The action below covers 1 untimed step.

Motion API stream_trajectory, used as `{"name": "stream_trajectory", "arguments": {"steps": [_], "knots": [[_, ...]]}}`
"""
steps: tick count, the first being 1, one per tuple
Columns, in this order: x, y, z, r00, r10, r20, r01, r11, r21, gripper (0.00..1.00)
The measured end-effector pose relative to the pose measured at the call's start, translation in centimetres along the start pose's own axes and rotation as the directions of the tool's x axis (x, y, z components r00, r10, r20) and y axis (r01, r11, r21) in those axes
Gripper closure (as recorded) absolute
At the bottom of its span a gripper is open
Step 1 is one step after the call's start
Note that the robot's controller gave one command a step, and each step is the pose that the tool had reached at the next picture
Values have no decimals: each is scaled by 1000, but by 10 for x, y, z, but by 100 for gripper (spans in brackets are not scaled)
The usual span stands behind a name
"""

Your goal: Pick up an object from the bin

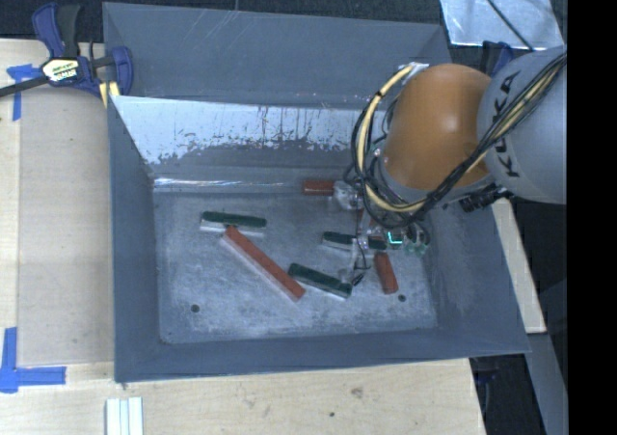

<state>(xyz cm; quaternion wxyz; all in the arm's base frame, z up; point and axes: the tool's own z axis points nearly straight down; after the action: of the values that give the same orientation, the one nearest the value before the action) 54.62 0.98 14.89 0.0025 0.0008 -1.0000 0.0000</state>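
Hung over the right end of the dark green stick (318,279) at the bin's (135,231) four o'clock, state of jaws impossible to tell; likely needed to straddle its width squarely.

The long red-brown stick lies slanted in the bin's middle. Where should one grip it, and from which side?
Grip the red-brown stick near its middle, from straight above, closing across its narrow width. It lies flat, and its lower right end is close to a dark green stick, so the middle has more room.
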Motion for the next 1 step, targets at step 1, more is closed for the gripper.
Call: {"name": "stream_trajectory", "arguments": {"steps": [1], "knots": [[-29,-55,83,1000,-20,2,20,1000,2,0]]}}
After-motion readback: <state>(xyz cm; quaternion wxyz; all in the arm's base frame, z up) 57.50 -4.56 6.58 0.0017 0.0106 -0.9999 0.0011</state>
